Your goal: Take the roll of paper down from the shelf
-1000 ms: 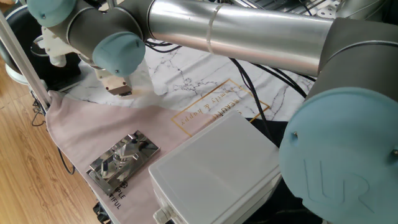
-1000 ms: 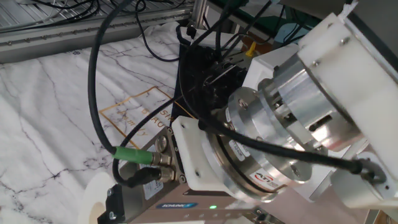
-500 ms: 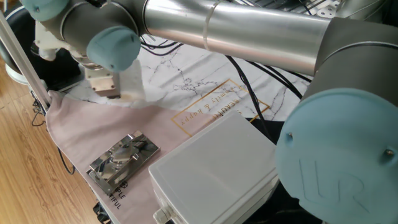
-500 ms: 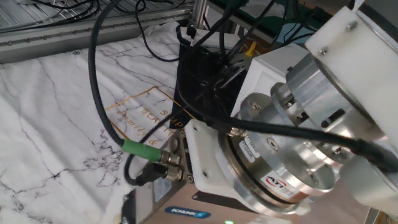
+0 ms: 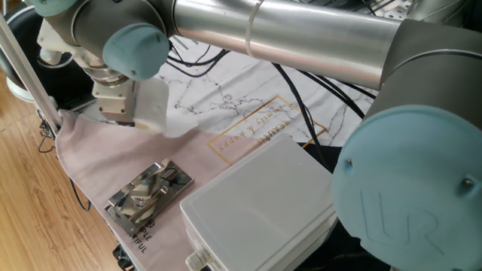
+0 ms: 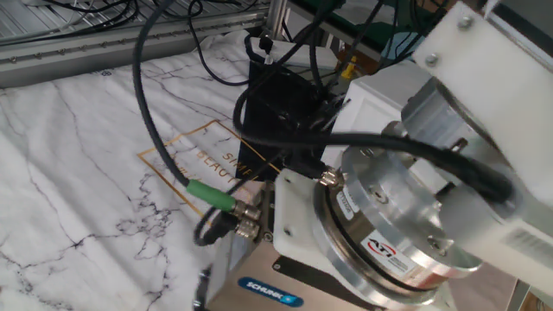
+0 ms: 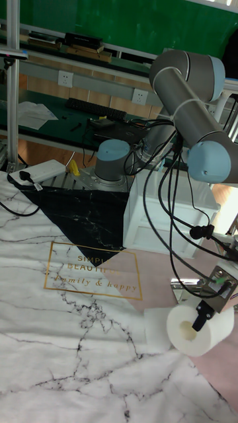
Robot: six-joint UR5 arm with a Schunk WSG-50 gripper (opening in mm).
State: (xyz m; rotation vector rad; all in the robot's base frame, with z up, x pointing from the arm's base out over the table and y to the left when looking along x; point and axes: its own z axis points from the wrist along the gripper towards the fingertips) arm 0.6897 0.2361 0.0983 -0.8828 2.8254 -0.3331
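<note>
- In the tall fixed view, the gripper [image 7: 198, 316] has one dark finger pushed into the hollow core of the roll of paper [image 7: 188, 330], grasping it by its wall; the roll hangs over the marble-patterned cloth [image 7: 66, 330] on the bench.
- Against half a second ago, one fixed view shows the roll [image 5: 154, 105] shifted and tipped nearer the pink cloth [image 5: 113, 162].
- The shelf [image 5: 149, 194], chrome and bare, lies well apart from the roll near the bench's front edge.
- The white box [image 5: 260, 203] sits just beside the shelf.
- Farther back: a green wall [image 7: 119, 23] and a cluttered desk [image 7: 59, 115].
</note>
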